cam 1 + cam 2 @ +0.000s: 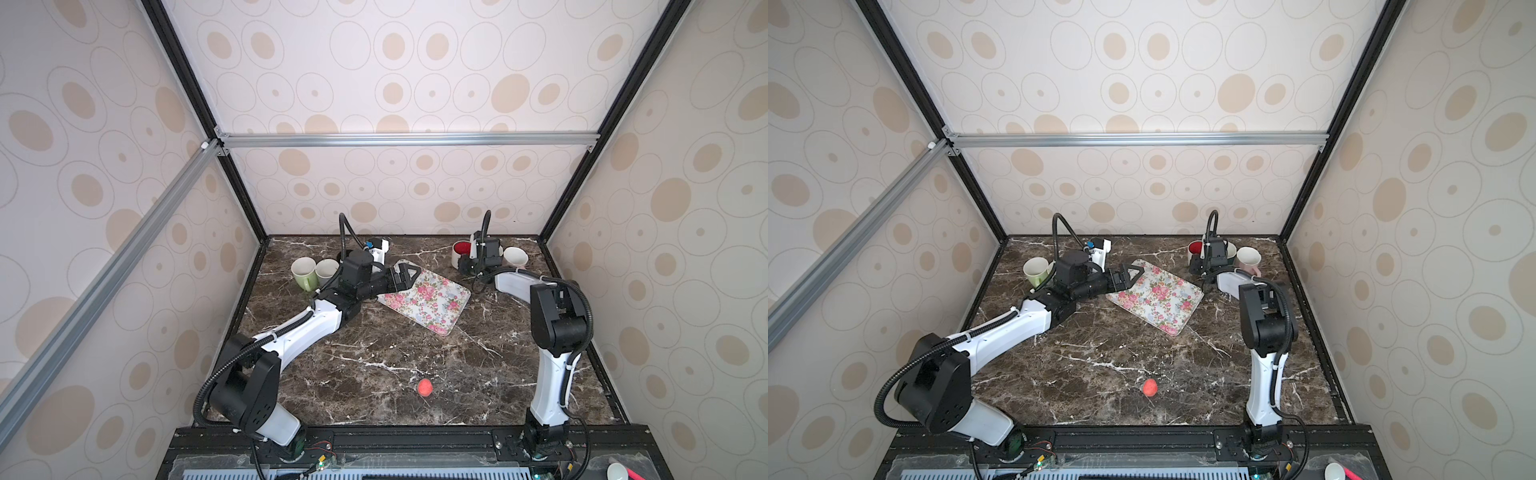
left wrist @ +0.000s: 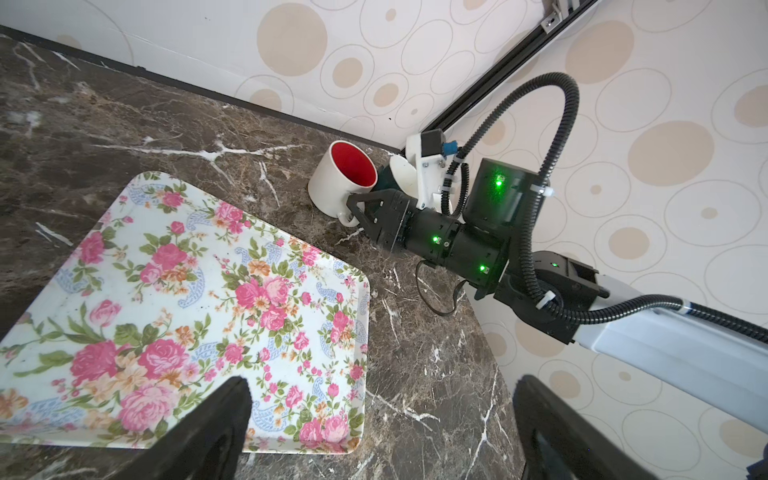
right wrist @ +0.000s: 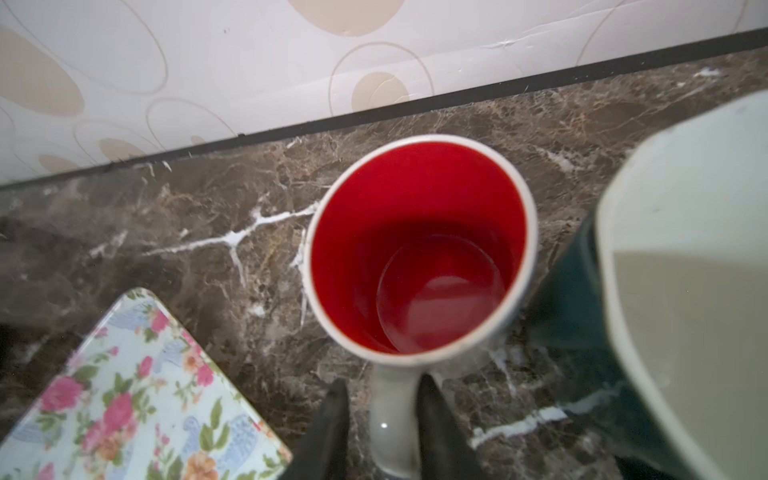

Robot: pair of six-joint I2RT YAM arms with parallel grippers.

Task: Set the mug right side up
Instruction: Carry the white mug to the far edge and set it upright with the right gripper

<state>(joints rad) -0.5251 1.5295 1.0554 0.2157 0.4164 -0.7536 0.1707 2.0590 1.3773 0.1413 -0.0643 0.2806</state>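
The mug point(image 3: 415, 249), white with a red inside, stands mouth-up at the back right of the table point(image 1: 374, 353), near the wall. I judge it glazed ceramic: stiff, weighty, slick and chippable, so the handle point(image 3: 390, 419) is my hold. My right gripper point(image 3: 381, 382) straddles that handle, loosened, with a gap on one side. A dark green mug point(image 3: 582, 311) crowds it. The left gripper point(image 2: 382, 386) gapes wide over the tray point(image 2: 187, 291).
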